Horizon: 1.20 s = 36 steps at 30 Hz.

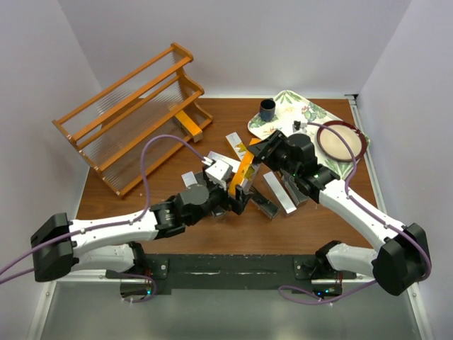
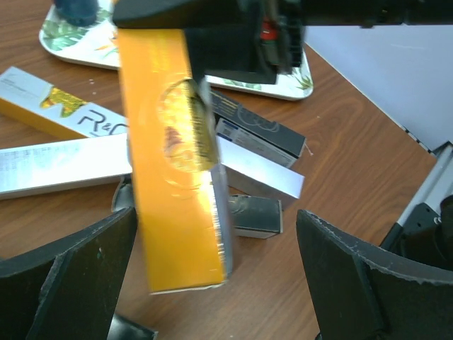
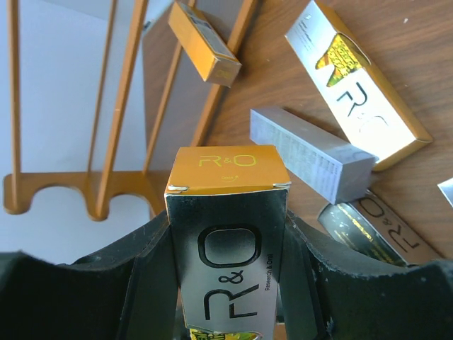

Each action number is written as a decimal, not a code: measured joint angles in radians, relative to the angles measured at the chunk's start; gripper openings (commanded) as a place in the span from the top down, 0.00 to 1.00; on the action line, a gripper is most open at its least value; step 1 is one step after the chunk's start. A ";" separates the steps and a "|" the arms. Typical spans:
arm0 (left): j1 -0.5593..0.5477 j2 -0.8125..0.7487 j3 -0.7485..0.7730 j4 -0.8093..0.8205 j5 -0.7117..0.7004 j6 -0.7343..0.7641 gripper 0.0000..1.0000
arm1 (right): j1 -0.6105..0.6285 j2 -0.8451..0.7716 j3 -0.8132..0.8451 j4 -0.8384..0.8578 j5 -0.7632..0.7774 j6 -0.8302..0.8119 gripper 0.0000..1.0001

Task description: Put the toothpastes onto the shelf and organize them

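Toothpaste [image 2: 173, 177] | right hand [image 3: 228, 234] clamps it (tilted) | left hand [image 2: 212, 283] splayed, flanking

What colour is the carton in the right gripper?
The carton is orange-gold, silver-edged; left wrist view.

In the left wrist view, my right gripper [image 2: 191, 28] covers the far end of the held toothpaste carton [image 2: 177, 184]. My left fingers [image 2: 67, 283] are cropped by the lower picture edge. That carton hides part of a small dark carton [image 2: 256, 216] and one end of a silver carton [image 2: 56, 166], which the left edge also crops. The cup [image 2: 76, 8] is only a blur. In the right wrist view, the lower edge crops the held toothpaste carton, my right fingers [image 3: 333, 283] hide one end of a dark carton [image 3: 379, 234], and the shelf [image 3: 64, 183] runs out of frame. From above, both arms cover much of the carton pile [image 1: 279, 195], and the print there is too small to read.
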 measured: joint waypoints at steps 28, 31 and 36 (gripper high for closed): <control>-0.021 0.187 0.208 -0.264 -0.148 -0.238 0.23 | -0.006 -0.006 -0.055 0.084 -0.071 0.049 0.72; -0.019 0.182 0.208 -0.267 -0.138 -0.247 0.30 | -0.006 -0.005 -0.055 0.088 -0.074 0.050 0.72; -0.019 0.177 0.208 -0.272 -0.139 -0.254 0.47 | -0.006 0.014 -0.055 0.100 -0.092 0.051 0.72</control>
